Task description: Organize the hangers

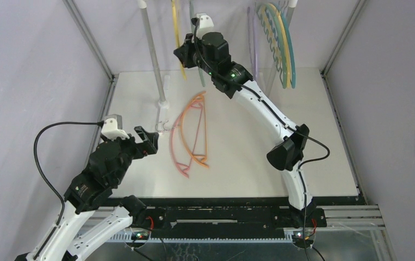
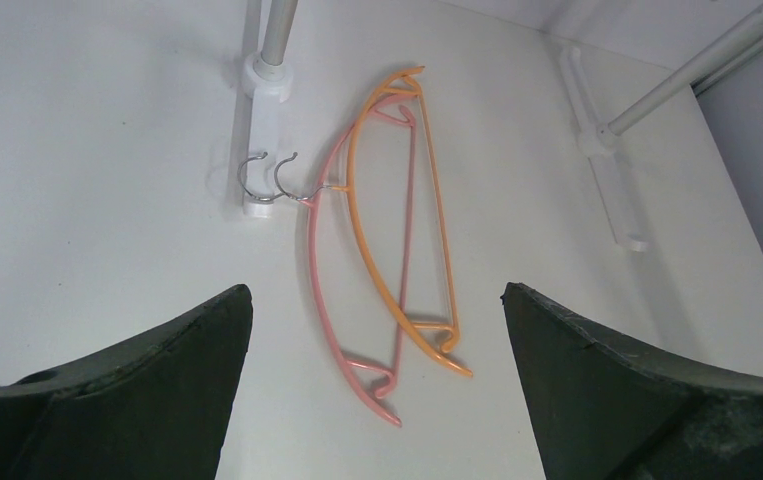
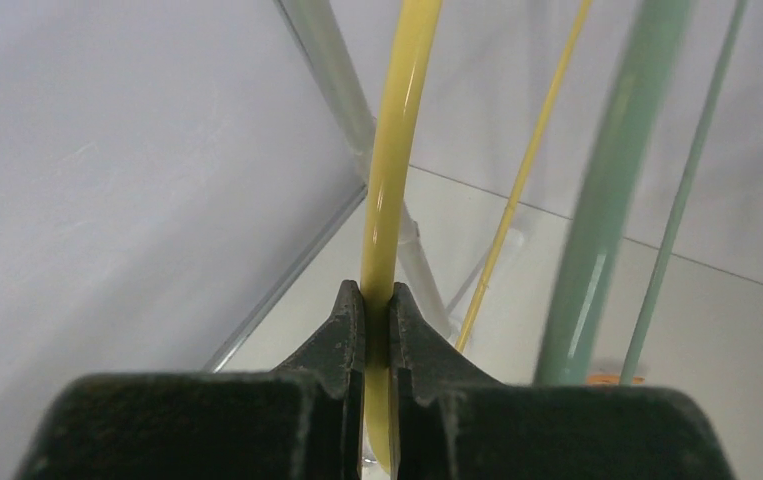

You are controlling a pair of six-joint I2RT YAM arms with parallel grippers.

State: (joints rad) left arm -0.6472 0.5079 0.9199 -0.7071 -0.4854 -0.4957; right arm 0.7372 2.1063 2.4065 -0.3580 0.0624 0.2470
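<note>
Claw status: right claw [image 3: 377, 300] is pinched almost shut on the yellow hanger [image 3: 397, 150], gripping its curved arm, and the plastic runs up from between the jaws. A pale green hanger [image 3: 607, 200] hangs just beside it.

We read the step as placing or shifting the yellow one on the rail. The top bar is out of frame, so we cannot tell whether the hook is seated. The next move calls for getting that hook over the bar before letting go, then backing out without snagging the green one.

The right arm reaches far forward and up, elbow bent over the surface [image 1: 237, 174], wrist near the left post [image 1: 154, 60]. A bunch of hangers [image 1: 284, 49] hangs at the far right.

The left claw [image 2: 377, 295] is wide open and empty. It hovers high, just left of the pink hanger [image 2: 314, 260] and orange hanger [image 2: 367, 240], which lie overlapped on the surface with their hooks by the post's foot. We judge those two are next.
</note>
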